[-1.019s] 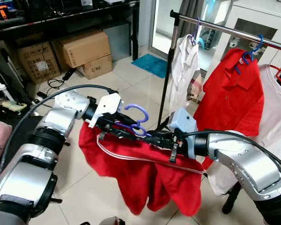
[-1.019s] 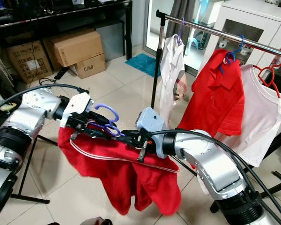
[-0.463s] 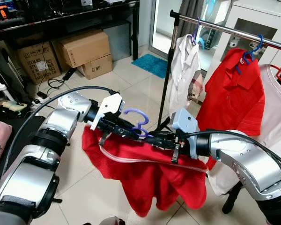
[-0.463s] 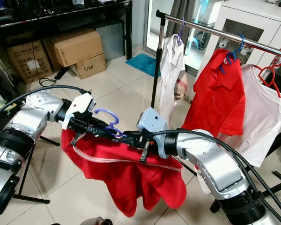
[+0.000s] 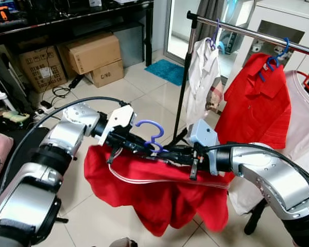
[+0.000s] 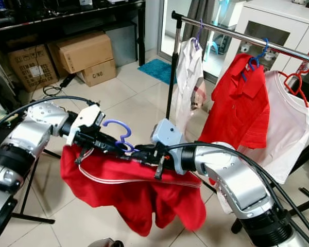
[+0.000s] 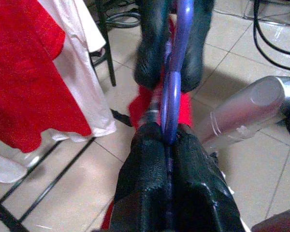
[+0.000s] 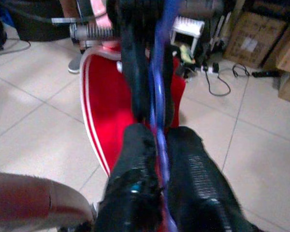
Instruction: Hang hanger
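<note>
So both arms are out in front of the robot, holding 1 purple hanger (image 5: 150, 135) with a red shirt (image 5: 159, 193) draped on it. The left gripper (image 5: 135, 144) has its 2 fingers pinched tight on the hanger's bar, just left of the hook. The right gripper (image 5: 171, 153) is clamped onto the same bar on the other side of the hook, fingers pressed together around the purple plastic. In both wrist views the plastic runs straight between the black fingers (image 7: 150, 188), with no gap.

The hook stands upright between the 2 grippers, and the shirt sags below the hanger toward the tile floor (image 5: 92, 206). It has a thin white stripe (image 6: 123, 180) along its edge.

The hanger is well short of the clothes rail (image 5: 247, 32), which sits up and to the right of it. On the rail there's a white shirt (image 5: 202, 77) nearest the hanger, then a red polo (image 5: 257, 103) on a blue hanger, then a white tee (image 6: 283, 128) on what looks like a red hanger, though it's cut off at the edge.

Far left of the rail, cardboard boxes (image 5: 90, 54) sit under a dark table (image 5: 72, 18). A small teal mat (image 5: 170, 70) lies on the floor near the rail's post.
</note>
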You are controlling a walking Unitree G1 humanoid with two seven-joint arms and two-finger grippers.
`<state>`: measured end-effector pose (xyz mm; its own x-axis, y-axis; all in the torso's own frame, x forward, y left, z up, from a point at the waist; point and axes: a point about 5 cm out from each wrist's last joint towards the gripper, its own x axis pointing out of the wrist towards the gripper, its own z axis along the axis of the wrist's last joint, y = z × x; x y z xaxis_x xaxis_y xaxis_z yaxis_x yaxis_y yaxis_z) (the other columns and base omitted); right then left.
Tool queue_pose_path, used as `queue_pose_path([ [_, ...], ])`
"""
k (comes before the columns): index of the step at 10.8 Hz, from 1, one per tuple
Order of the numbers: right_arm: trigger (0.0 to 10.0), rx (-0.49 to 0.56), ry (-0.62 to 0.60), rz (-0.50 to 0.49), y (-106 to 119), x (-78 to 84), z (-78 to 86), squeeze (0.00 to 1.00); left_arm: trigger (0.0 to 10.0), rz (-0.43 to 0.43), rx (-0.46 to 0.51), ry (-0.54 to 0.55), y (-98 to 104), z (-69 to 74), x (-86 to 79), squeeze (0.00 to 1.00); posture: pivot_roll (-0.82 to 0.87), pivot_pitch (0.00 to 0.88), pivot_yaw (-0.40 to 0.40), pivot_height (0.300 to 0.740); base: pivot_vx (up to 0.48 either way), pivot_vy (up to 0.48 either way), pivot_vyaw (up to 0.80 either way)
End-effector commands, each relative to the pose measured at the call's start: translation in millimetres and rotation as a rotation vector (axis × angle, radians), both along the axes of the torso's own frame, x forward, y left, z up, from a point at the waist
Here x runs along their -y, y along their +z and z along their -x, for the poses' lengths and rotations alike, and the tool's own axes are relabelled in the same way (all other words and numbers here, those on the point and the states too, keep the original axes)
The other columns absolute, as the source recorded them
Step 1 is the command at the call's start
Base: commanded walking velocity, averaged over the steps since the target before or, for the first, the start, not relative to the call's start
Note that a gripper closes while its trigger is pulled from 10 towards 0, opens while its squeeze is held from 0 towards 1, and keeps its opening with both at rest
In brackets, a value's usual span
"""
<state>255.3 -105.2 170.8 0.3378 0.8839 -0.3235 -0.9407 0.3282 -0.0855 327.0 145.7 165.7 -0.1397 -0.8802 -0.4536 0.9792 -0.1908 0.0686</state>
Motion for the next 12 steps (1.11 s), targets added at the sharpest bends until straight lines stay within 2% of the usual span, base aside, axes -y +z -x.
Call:
queue_pose_path([
  [1, 10.0, 0.043, 0.002, -0.027, 14, 1.7, -2.2, 1.0, 0.0, 0.002, 0.001, 0.011, 1, -0.4, -2.1, 0.0, -0.11, 0.0, 0.047, 0.74, 0.0, 0.0, 0.0],
  [2, 10.0, 0.046, -0.011, -0.029, 16, 8.1, -2.4, 1.0, 0.0, 0.002, 0.003, 0.027, -1, 0.3, -4.2, 0.0, -0.11, 0.0, 0.047, 0.74, 0.0, 0.0, 0.0],
  [3, 10.0, 0.044, -0.03, -0.056, 22, 22.0, -0.6, 1.0, 0.0, -0.01, 0.006, 0.072, -5, -0.5, -9.0, 0.0, -0.11, 0.0, 0.048, 0.74, 0.0, 0.0, 0.0],
  [4, 10.0, 0.039, -0.039, -0.068, 26, 34.3, 3.7, 1.0, 0.0, -0.029, 0.029, 0.136, -9, -3.0, -14.3, 0.0, -0.11, 0.0, 0.05, 0.74, 0.0, 0.0, 0.0],
  [5, 10.0, 0.025, -0.075, -0.025, 23, 50.2, 9.3, 1.0, 0.0, -0.033, 0.062, 0.247, -13, -7.3, -22.5, 0.0, -0.12, 0.0, 0.059, 0.74, 0.0, 0.0, 0.0],
  [6, 10.0, 0.011, -0.149, 0.005, 18, 63.3, 11.7, 0.0, 0.0, -0.003, 0.051, 0.35, -17, -8.3, -30.2, 0.0, -0.14, 0.0, 0.07, 0.74, 0.0, 0.0, 0.0],
  [7, 10.0, -0.044, -0.291, 0.019, 4, 79.8, 18.2, 0.0, 0.0, 0.072, 0.025, 0.541, -30, -3.8, -44.5, 0.0, -0.15, 0.0, 0.079, 0.74, 0.0, 0.0, 0.0],
  [8, 10.0, -0.094, -0.35, 0.004, -6, 83.8, 24.7, 0.0, 0.0, 0.075, 0.056, 0.625, -36, -0.4, -50.5, 0.0, -0.16, 0.0, 0.077, 0.74, 0.0, 0.0, 0.0],
  [9, 10.0, -0.139, -0.484, -0.129, -23, 76.3, 31.3, 0.0, 10.0, 0.166, 0.15, 0.803, -41, 3.9, -49.4, 0.0, -0.17, 0.0, 0.063, 0.74, 0.0, 0.0, 0.0],
  [10, 10.0, -0.135, -0.599, -0.165, -34, 70.1, 29.9, 0.0, 10.0, 0.191, 0.153, 0.87, -44, 6.8, -45.3, 0.0, -0.17, 0.0, 0.064, 0.74, 0.0, 0.0, 0.0],
  [11, 10.0, -0.124, -0.778, -0.245, -47, 59.0, 23.1, 0.0, 10.0, 0.219, 0.21, 0.939, -44, 12.2, -37.2, 0.0, -0.17, 0.0, 0.07, 0.74, 0.0, 0.0, 0.0],
  [12, 10.0, -0.151, -0.883, -0.27, -56, 55.6, 22.2, 0.0, 10.0, 0.277, 0.231, 0.983, -44, 17.9, -31.8, 0.0, -0.17, 0.0, 0.07, 0.74, 0.0, 0.0, 0.0],
])
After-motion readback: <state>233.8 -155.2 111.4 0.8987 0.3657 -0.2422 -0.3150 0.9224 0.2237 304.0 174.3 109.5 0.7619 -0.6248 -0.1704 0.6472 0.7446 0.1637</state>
